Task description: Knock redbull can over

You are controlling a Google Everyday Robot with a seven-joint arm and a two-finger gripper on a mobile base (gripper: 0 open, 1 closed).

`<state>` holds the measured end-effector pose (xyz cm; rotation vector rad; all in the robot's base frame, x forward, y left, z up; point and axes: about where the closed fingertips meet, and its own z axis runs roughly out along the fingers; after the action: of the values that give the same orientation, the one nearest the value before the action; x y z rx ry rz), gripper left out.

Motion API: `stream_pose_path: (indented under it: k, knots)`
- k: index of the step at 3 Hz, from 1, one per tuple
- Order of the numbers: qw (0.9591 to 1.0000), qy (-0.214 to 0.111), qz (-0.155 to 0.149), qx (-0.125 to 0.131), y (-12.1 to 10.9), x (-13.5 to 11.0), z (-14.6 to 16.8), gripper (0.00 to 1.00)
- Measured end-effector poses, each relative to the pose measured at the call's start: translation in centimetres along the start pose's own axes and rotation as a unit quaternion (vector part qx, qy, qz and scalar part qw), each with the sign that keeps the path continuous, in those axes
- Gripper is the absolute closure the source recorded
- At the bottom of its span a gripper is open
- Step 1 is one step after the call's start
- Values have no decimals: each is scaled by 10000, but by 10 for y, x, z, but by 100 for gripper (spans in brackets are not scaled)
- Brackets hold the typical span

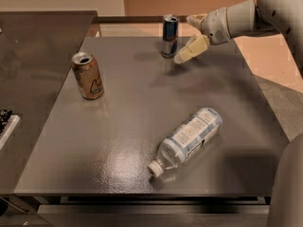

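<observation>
The gripper (193,34) is just right of the slim blue-and-silver redbull can (170,36). Front-left of that can: wide tan-orange can (88,75). In front: clear plastic bottle (187,141).
</observation>
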<state>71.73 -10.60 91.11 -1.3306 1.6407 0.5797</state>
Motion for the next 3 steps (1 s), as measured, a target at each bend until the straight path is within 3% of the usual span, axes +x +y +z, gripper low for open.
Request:
stream_pose_path:
  k: [3]
  knots:
    - [9993,30,367,-31,-25,-14,24,0]
